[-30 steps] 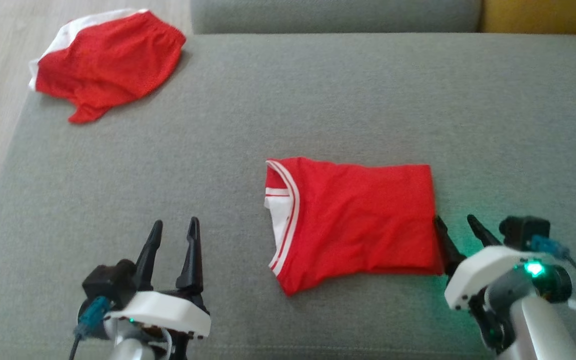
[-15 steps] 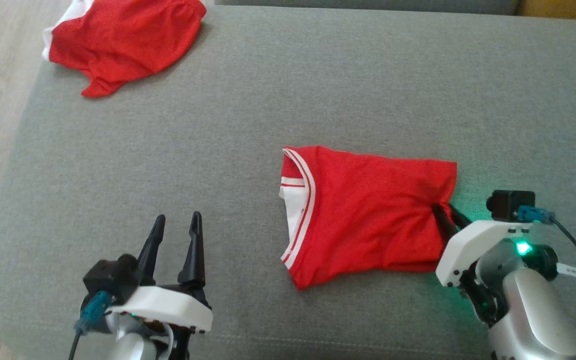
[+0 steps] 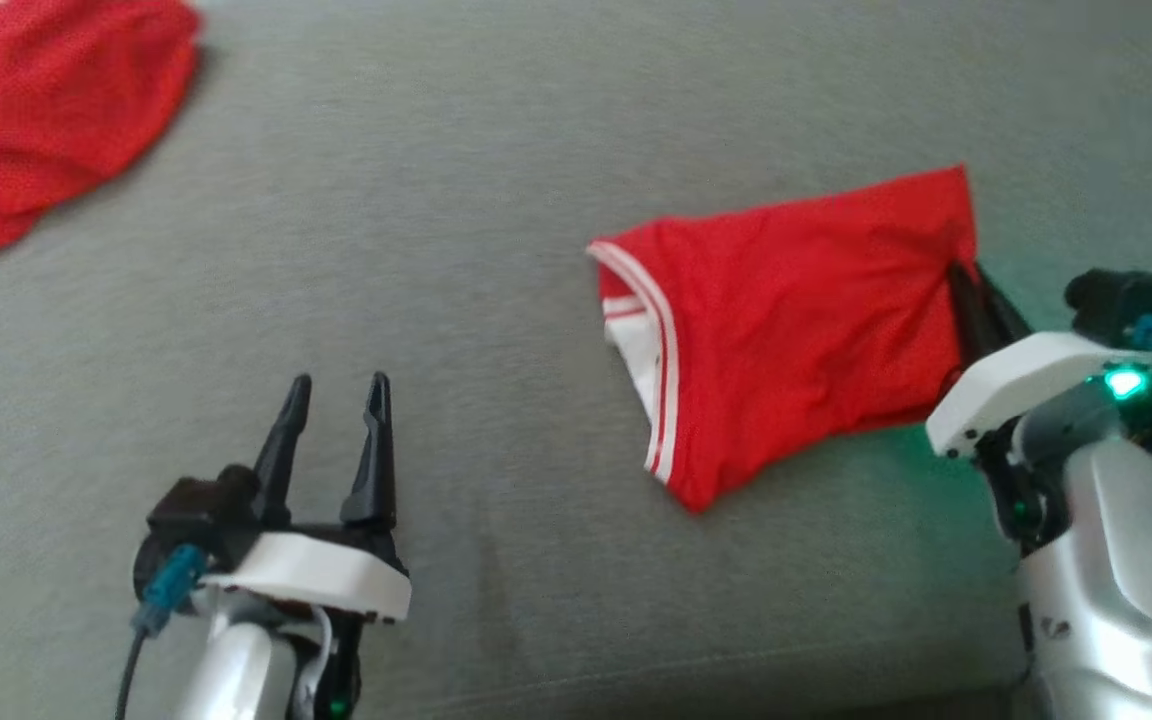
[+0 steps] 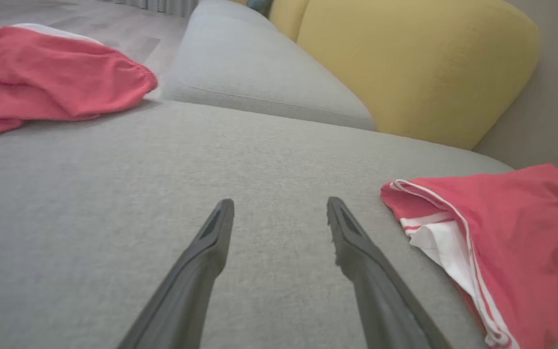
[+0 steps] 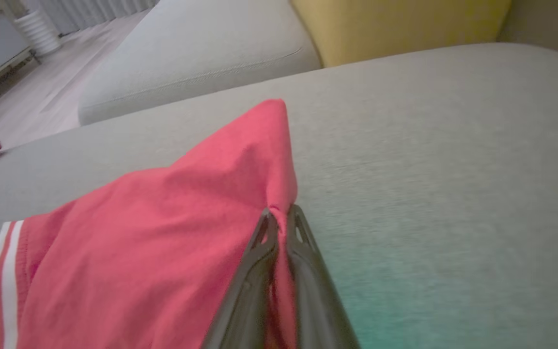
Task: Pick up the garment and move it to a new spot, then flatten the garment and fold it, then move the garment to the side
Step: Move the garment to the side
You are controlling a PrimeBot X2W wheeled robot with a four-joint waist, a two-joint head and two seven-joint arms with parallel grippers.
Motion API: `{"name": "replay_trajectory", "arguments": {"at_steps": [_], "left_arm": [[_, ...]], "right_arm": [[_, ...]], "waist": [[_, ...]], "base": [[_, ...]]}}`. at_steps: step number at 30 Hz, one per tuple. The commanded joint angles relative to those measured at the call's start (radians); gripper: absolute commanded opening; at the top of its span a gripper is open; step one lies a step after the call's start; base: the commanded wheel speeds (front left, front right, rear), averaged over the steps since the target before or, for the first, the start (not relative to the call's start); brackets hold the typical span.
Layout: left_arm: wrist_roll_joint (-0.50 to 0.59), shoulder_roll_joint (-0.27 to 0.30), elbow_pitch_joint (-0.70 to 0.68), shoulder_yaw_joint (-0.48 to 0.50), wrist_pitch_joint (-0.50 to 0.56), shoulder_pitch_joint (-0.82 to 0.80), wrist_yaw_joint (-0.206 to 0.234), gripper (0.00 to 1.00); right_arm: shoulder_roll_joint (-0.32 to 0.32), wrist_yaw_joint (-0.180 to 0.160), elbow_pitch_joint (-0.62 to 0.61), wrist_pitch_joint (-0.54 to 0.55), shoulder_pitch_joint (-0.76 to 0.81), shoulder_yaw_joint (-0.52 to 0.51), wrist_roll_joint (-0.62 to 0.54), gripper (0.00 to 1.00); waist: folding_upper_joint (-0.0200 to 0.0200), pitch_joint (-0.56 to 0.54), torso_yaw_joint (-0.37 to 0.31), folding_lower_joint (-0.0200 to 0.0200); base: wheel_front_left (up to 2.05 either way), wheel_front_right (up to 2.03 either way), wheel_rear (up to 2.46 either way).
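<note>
folded red garment (image 3: 786,330) with white-striped trim, lying right of centre on the grey sofa seat (image 3: 496,200), its right edge lifted. right gripper (image 3: 968,278) pinches that edge, fingers pressed together on the cloth. left gripper (image 3: 336,388) sits at lower left, well apart from the garment, fingers spread and holding nothing. second red garment (image 3: 46,110) lies at far left; yellow cushion (image 4: 414,63) stands behind.
</note>
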Motion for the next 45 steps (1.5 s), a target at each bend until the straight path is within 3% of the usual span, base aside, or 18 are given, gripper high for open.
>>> {"name": "replay_trajectory", "arguments": {"at_steps": [1, 8, 15, 23, 31, 39, 41, 45], "left_arm": [[0.016, 0.022, -0.041, 0.028, -0.006, -0.045, 0.0, 1.0], [0.045, 0.068, -0.082, 0.024, 0.042, -0.087, 0.005, 1.0], [0.058, 0.085, -0.11, 0.013, 0.078, -0.111, 0.007, 1.0], [0.051, 0.086, -0.124, 0.013, 0.076, -0.122, 0.017, 1.0], [0.044, 0.08, -0.133, 0.015, 0.059, -0.134, 0.025, 1.0], [0.04, 0.082, -0.144, 0.015, 0.045, -0.145, 0.029, 1.0], [0.039, 0.083, -0.145, 0.014, 0.043, -0.146, 0.029, 1.0], [0.039, 0.084, -0.152, 0.012, 0.041, -0.146, 0.033, 1.0]], "right_arm": [[-0.007, 0.007, -0.047, -0.022, -0.035, 0.002, -0.008, 0.0], [0.005, 0.007, -0.047, -0.068, -0.072, -0.013, 0.008, 0.0], [0.009, 0.007, -0.004, -0.106, -0.113, 0.014, 0.039, 0.0], [-0.008, 0.007, 0.074, -0.111, -0.268, 0.002, -0.008, 0.0], [-0.145, 0.007, 0.222, -0.095, -0.453, -0.112, -0.1, 0.0], [-0.284, 0.007, 0.298, -0.095, -0.548, -0.254, -0.232, 0.0], [-0.276, 0.007, 0.313, -0.077, -0.566, -0.26, -0.204, 0.0], [-0.308, 0.007, 0.289, -0.089, -0.57, -0.238, -0.265, 0.0]], "waist": [[0.0, 0.064, -0.128, -0.0001], [0.0, 0.133, -0.3, -0.0001], [0.0, 0.154, -0.351, -0.0001], [0.0, 0.153, -0.282, -0.0001], [0.0, 0.174, -0.185, -0.0001], [0.0, 0.206, -0.13, -0.0001], [0.0, 0.21, -0.125, -0.0001], [0.0, 0.219, -0.12, -0.0001]], "base": [[0.0, 0.0, 0.0], [0.0, 0.0, 0.0], [0.0, 0.0, 0.0], [0.0, 0.0, 0.0], [0.0, 0.0, 0.0], [0.0, 0.0, 0.0], [0.0, 0.0, 0.0], [0.0, 0.0, 0.0]]}}
